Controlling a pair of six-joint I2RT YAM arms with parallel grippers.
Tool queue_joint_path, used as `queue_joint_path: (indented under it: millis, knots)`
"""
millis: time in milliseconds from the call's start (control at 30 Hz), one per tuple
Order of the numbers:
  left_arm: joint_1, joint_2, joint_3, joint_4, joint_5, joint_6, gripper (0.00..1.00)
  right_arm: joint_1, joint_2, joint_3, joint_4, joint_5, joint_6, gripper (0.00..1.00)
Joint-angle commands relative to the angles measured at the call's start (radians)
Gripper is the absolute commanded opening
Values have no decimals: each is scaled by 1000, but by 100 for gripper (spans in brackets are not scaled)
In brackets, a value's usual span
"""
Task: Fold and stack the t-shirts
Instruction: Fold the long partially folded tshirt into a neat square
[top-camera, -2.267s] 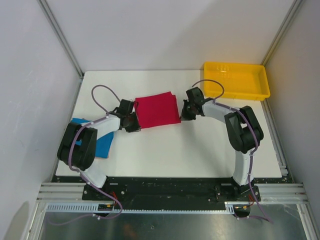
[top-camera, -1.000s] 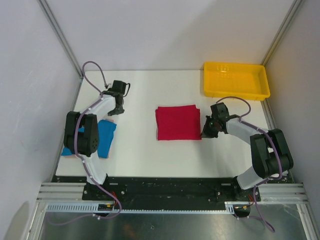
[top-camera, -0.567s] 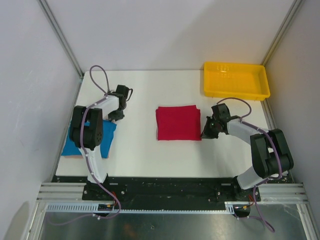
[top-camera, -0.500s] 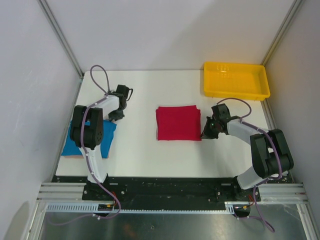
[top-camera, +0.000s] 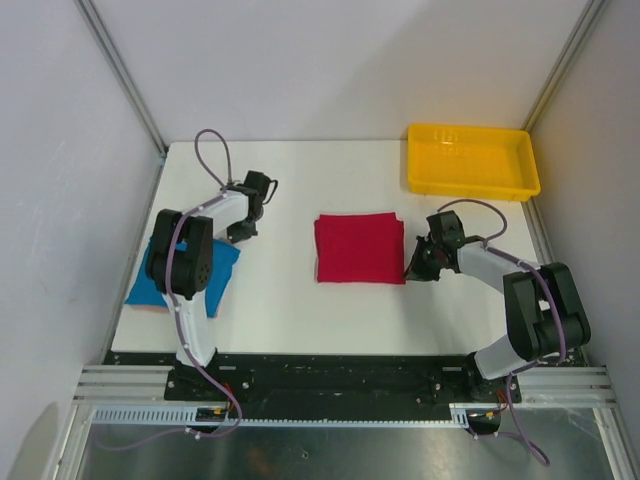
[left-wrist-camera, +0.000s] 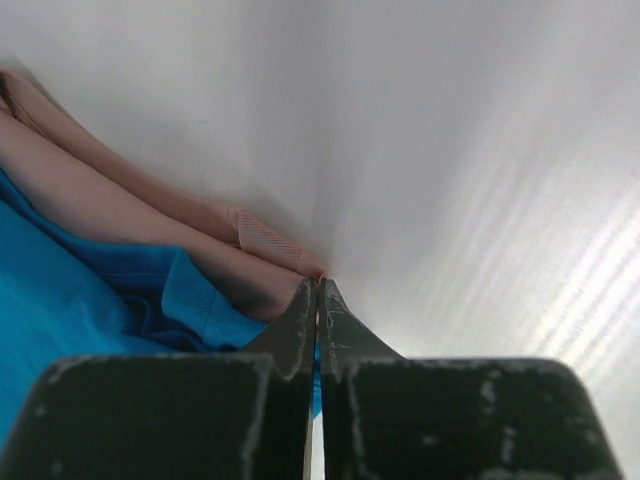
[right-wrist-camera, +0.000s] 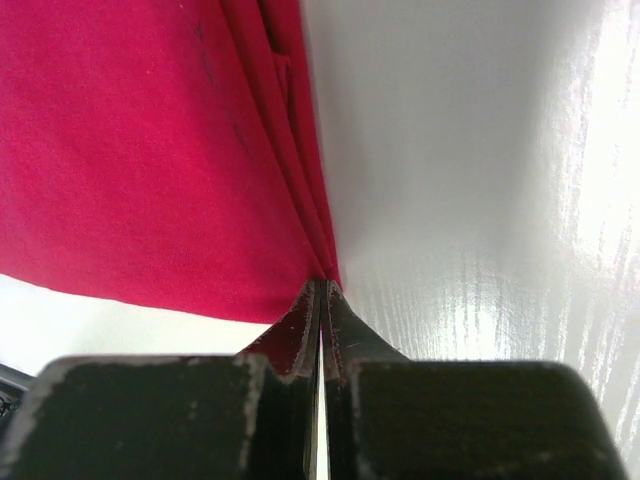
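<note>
Nearest me, left side: blue shirt (top-camera: 222, 272) lies flat on the table (top-camera: 300, 310) by the near-left edge, partly under the left arm. A tan layer (left-wrist-camera: 120, 215) shows beneath its edge; I cannot tell what that is. The left gripper (left-wrist-camera: 318, 288) sits at the shirt's far-right corner, fingers pressed together with no gap, tips on the cloth edge. Whether they pinch any fabric I cannot tell.

Mid-table: red shirt (top-camera: 358, 248), folded to a neat rectangle, well apart from the blue 1. The right gripper (right-wrist-camera: 322, 288) is at its near-right corner, fingers likewise closed tight, tips touching the stacked fold edges. No cloth shows between them.

Far right: tray (top-camera: 480, 190), not involved.

Handling, my judgement: both shirts look light, limp and several layers thick, so a 1-corner lift would let the fold fall open. I would take 2 corners of 1 edge, pinch all layers low against the table, and carry 1 shirt onto the other. Thin edges may slip from narrow fingertips. Stacking not yet done.
</note>
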Motion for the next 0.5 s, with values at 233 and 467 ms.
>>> queue_joint_path:
  millis: [233,467]
  knots:
    - [-102,-36,130,6,124,-144,0,-31,-89,-46,-34,47,-11,0]
    - [-123,85,351,2,225,-213,0,-34,-130,-61,-69,75,-4,0]
